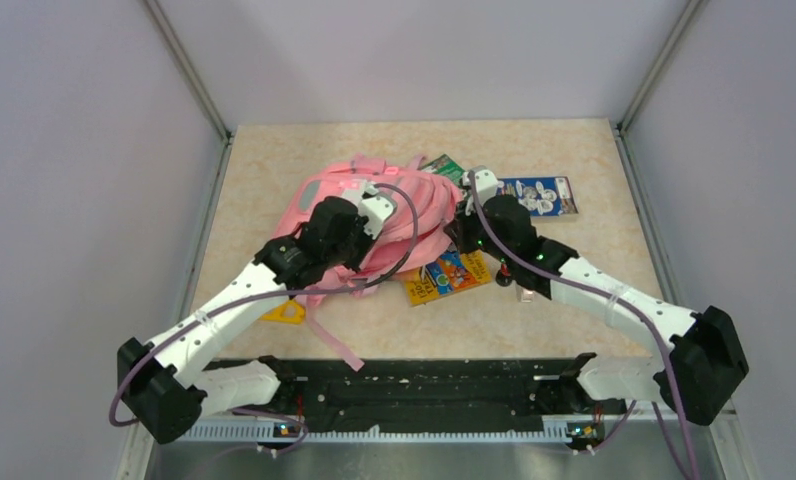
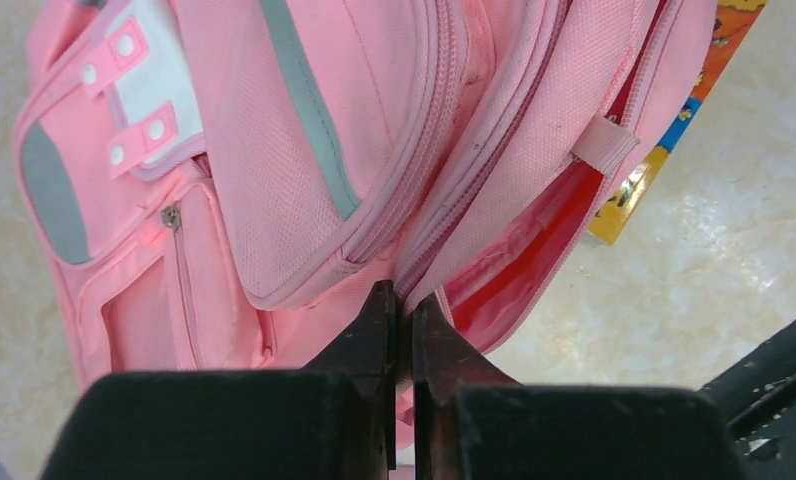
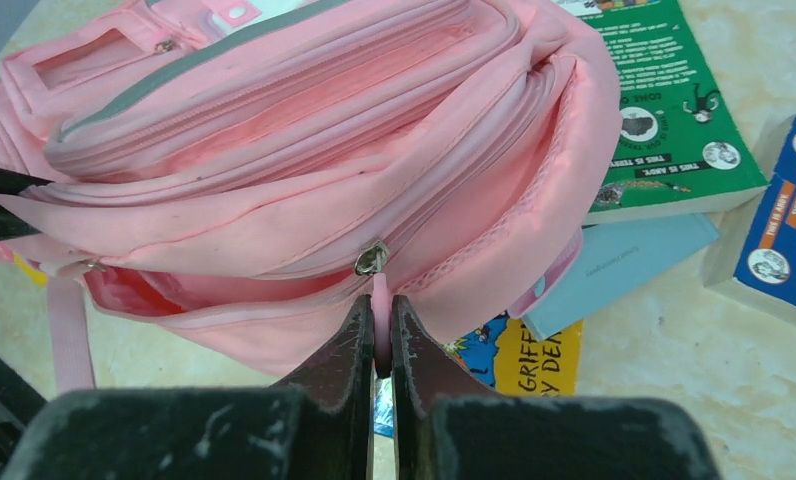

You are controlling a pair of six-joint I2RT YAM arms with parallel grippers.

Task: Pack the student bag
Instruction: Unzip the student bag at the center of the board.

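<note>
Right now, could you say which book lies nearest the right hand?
The yellow book, tucked under the student bag beside the right hand; the green book and blue book lie farther off.

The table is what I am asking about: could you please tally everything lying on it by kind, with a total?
Pink fabric backpack: 1
Books: 3 (green book, blue book, yellow-orange book)
Pale blue thin booklet: 1
Yellow plastic triangle ruler: 1
Small red-and-black item: 1
Small pale box: 1
Total: 8
</note>
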